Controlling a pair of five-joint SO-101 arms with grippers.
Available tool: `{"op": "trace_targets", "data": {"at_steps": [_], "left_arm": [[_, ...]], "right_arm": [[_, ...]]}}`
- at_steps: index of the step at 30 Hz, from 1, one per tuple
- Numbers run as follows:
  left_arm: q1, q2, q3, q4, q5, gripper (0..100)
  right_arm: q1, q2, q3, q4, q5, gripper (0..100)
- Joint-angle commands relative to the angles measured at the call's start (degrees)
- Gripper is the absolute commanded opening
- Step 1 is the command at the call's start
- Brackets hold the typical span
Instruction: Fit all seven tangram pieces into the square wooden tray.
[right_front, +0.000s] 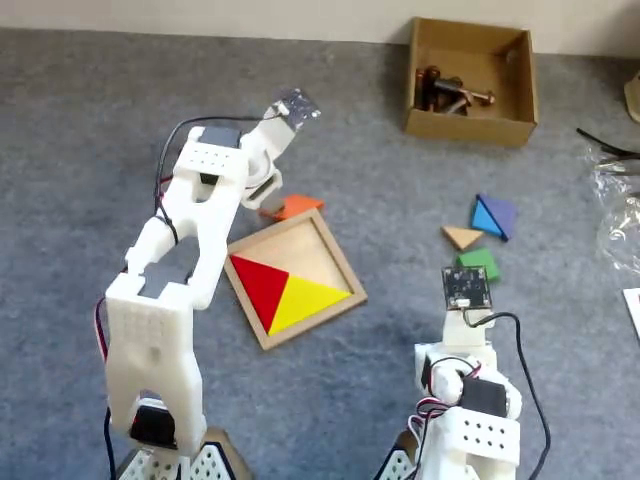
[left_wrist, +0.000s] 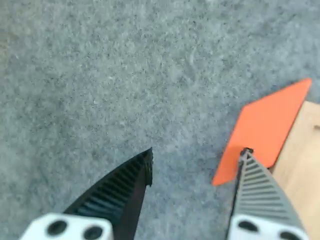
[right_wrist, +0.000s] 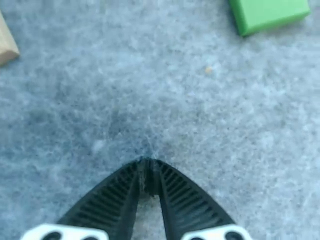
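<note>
Left arm (right_front: 195, 235) beside tray (right_front: 345, 262), box (right_front: 468, 128) beyond

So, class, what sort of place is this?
Likely a robotics test bench: left arm and right arm on a grey carpeted tabletop, plus a cardboard box of loose parts.

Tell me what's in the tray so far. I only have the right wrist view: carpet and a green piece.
Observer: Two pieces are in the tray: a red triangle and a yellow triangle, side by side.
Operator: Where's the left arm?
Observer: Left gripper is open over the carpet, one finger at an orange piece lying outside, against the tray's rim.
Operator: Other loose pieces?
Observer: A blue piece, purple piece and tan triangle sit on the carpet just beyond your green piece.
</note>
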Motion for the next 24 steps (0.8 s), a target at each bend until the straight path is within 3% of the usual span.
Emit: {"op": "trace_targets", "data": {"at_steps": [1,11,24], "left_arm": [[0.04,-1.19,-3.65,-1.14,-0.26,26],[0.57,-1.45,-3.3,-1.58,4.57,26],[2.68,-1.71,-3.65,5.36,20.66,26]], "right_arm": [[1.71,0.13,1.19,-1.98,-0.53,1.2],[1.71,0.13,1.19,-1.98,-0.53,1.2],[1.71,0.13,1.19,-1.98,-0.53,1.2]]}}
